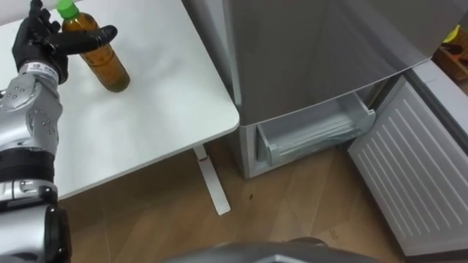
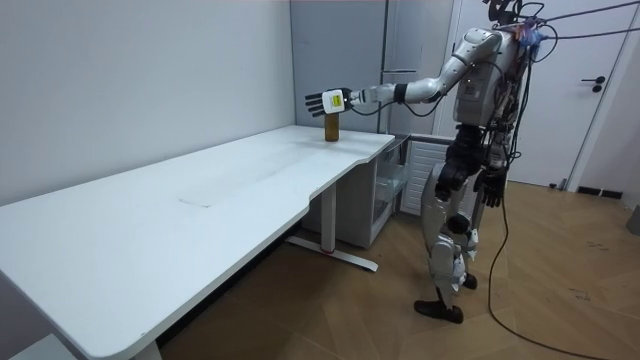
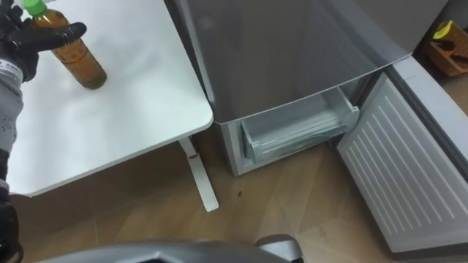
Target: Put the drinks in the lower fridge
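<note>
A bottle [image 1: 102, 55] of brown drink with a green cap stands upright near the far corner of the white table [image 1: 161, 109]; it also shows as the bottle [image 2: 332, 128] in the room view. My left hand [image 1: 40, 44] is stretched out to it, fingers straight and spread on its left side, with the thumb lying across the bottle's front. From the room camera the left hand [image 2: 325, 102] looks open beside the bottle. The lower fridge compartment [image 1: 314, 135] stands open, with a clear drawer showing inside. My right hand [image 2: 491, 188] hangs at my side.
The grey fridge body [image 1: 314, 51] stands right of the table. Its lower door [image 1: 413, 172] is swung wide over the wooden floor at the right. A white table leg [image 1: 210, 183] stands between table and fridge. I stand in front of the fridge, by the table's corner.
</note>
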Controlling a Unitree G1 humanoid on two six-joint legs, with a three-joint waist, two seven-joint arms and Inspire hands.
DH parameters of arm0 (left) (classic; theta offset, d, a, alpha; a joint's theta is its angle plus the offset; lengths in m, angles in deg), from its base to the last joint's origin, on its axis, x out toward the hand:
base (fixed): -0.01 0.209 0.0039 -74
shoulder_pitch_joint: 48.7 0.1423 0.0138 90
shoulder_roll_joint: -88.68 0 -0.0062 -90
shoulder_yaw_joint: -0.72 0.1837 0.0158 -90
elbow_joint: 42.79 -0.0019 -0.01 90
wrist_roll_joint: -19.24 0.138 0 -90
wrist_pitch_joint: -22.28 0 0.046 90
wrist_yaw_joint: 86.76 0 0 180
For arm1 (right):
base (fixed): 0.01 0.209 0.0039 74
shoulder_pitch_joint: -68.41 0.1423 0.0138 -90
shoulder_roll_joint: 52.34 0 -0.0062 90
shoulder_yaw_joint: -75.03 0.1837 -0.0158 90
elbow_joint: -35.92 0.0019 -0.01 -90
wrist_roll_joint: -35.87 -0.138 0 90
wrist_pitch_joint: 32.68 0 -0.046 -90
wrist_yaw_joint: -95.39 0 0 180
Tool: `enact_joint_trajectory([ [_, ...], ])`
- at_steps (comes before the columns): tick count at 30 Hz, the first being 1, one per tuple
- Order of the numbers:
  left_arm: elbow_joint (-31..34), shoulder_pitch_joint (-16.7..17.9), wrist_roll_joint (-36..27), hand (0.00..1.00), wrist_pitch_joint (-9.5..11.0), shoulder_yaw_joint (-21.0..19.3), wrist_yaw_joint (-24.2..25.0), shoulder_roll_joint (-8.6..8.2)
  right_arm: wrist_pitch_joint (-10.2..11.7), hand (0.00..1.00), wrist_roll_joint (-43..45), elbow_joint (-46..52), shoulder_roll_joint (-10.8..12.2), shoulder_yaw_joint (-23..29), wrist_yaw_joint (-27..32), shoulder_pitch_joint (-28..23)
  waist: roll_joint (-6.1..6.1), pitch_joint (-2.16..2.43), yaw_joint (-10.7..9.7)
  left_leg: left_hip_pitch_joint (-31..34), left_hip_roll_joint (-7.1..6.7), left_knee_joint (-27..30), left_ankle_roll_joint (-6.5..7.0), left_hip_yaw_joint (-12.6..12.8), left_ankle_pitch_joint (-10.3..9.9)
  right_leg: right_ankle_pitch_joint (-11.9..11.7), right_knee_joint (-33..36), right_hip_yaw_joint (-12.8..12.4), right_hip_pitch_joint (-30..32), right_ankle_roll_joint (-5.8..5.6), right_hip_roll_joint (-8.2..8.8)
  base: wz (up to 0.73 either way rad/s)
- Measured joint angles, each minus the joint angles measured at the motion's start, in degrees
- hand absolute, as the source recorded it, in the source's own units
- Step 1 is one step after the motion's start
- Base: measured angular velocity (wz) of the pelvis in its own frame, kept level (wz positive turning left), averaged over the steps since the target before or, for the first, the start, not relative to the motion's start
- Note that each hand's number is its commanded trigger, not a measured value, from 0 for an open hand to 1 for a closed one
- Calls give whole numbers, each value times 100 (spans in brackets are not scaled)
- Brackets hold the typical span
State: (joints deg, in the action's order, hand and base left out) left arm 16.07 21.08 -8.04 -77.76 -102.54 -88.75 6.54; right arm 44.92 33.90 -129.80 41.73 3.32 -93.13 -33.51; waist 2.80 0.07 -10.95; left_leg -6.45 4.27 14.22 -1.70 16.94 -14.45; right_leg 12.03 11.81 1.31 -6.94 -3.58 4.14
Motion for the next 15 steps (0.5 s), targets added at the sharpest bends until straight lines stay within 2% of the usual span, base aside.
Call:
enact_joint_trajectory([
  [5,-7,0,-7,0,-94,0,0,0,-21,0,2,20,-2,0,-23,2,3,2,-31,-20,17,-50,-34,2,18,-8,-6,-32,8,13,-31,-2],
  [15,-483,-170,-43,0,-92,-1,-3,4,-19,0,-57,13,2,1,45,-21,-15,-7,-94,-47,9,-58,-33,4,19,-8,-4,-57,11,13,-28,0],
])
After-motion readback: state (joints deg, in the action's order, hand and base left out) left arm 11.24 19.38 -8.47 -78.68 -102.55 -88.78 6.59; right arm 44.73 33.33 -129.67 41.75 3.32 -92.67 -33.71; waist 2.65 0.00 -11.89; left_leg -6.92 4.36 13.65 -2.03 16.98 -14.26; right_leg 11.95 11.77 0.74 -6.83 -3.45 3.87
